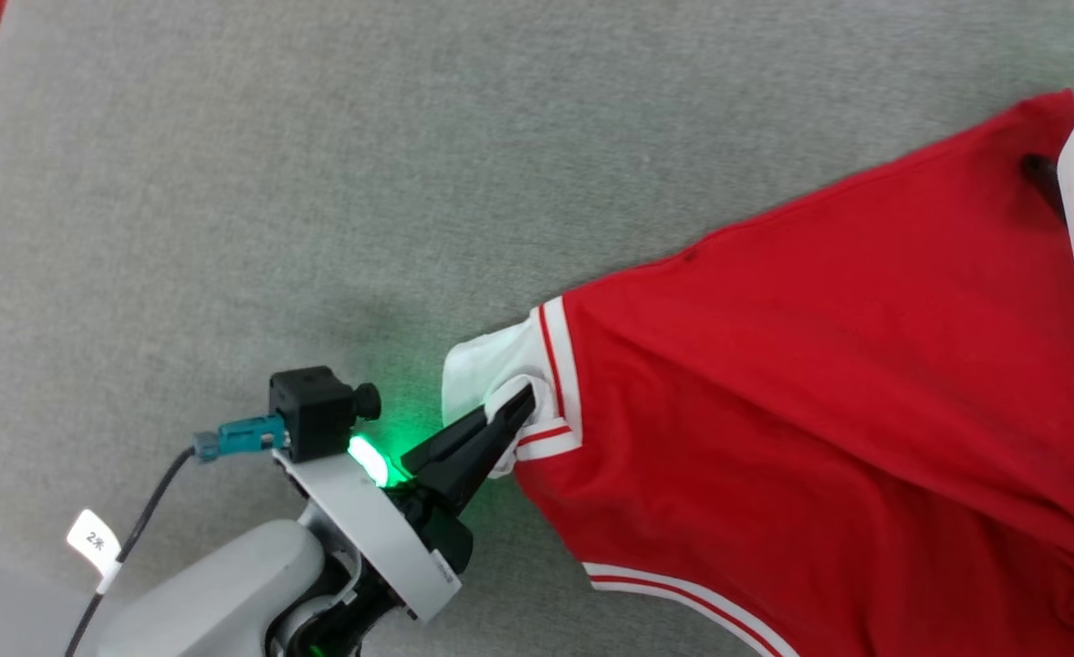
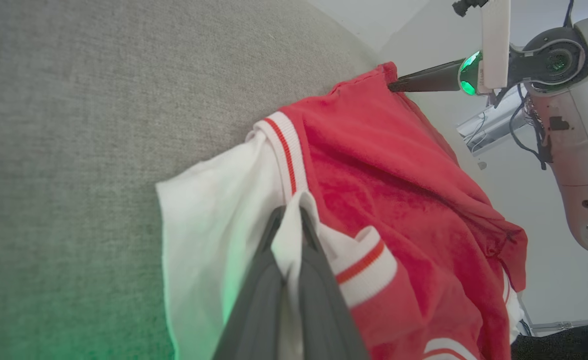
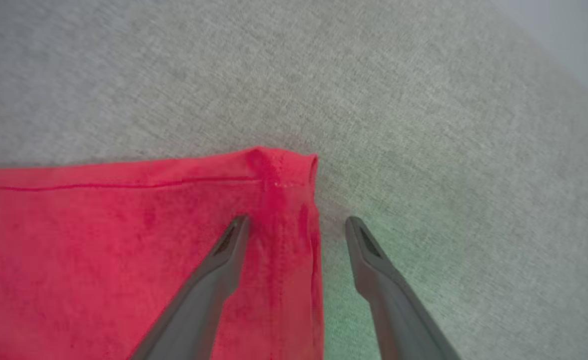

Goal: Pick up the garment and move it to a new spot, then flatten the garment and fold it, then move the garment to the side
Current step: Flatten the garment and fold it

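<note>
Flattening stage, by our judgement: the garment [image 1: 819, 365] lies spread but creased on the grey surface [image 1: 318, 182], from the head view's centre toward 3 o'clock, with folding and the move aside not yet done. We see the left gripper [image 1: 523, 406] clenched on its white sleeve [image 1: 486, 360] toward 6 o'clock. The right gripper [image 3: 297, 220] is released, jaws straddling the red hem corner [image 3: 284, 165] at 2 o'clock.
</note>
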`<state>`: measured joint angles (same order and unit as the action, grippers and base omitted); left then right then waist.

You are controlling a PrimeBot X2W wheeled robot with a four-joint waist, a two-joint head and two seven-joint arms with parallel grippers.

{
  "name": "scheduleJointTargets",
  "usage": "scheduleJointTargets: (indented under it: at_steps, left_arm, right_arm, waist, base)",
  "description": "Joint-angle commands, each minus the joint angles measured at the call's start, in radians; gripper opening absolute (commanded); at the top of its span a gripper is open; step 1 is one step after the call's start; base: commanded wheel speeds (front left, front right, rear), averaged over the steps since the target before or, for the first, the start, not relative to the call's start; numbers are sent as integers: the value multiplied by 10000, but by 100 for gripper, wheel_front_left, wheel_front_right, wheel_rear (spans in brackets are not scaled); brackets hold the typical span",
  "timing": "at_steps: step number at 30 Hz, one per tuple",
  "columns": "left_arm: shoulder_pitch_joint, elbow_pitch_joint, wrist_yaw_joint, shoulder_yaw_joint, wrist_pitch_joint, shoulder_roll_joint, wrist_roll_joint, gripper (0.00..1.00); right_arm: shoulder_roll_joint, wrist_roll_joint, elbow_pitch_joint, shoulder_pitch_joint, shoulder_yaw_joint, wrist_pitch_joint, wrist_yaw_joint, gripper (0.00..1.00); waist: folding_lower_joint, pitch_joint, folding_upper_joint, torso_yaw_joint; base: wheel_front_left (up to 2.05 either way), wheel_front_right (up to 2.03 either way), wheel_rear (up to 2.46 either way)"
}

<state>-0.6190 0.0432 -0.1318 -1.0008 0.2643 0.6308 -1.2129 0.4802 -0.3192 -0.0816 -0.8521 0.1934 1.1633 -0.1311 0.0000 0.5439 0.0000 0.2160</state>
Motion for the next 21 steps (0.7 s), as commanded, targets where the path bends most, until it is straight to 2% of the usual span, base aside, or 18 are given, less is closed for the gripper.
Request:
scheduleJointTargets:
  at_steps: [1,4,5,6,7,10,16,21]
  left_arm:
    - [-82,68,23,-37,-11,-49,3,0]
    - [-61,134,23,-39,-11,-100,-39,0]
    - [-47,156,23,-18,-11,-105,-62,0]
    - [-24,178,23,3,-11,-112,-76,0]
    - [13,201,23,25,-11,-108,-101,0]
    - [141,199,23,195,-11,-109,-227,0]
    - [-113,22,23,560,-10,285,-721,0]
    - [-1337,-563,23,871,-90,995,-1687,0]
  right_arm:
    - [98,-95,-209,-146,115,75,7,100]
    - [84,-277,-662,-20,405,221,2,100]
    - [70,-323,-758,16,433,205,1,44]
    - [50,-357,-837,85,435,150,1,15]
    - [13,-418,-889,138,417,86,1,0]
    - [-128,-436,-974,202,84,-514,1,0]
    - [-677,-94,-1315,-53,-1583,-2534,5,0]
    - [-1552,340,-1692,-682,-3228,-3920,4,0]
  waist:
    - [0,280,0,311]
    - [0,267,0,382]
    - [0,248,0,399]
    - [0,207,0,414]
    - [0,157,0,414]
    - [0,-40,0,367]
    - [0,-457,0,51]
    - [0,-575,0,-428]
  base:
    - [0,0,0]
    - [0,0,0]
    - [0,0,0]
    - [0,0,0]
    - [0,0,0]
    - [0,0,0]
    - [0,0,0]
    - [0,0,0]
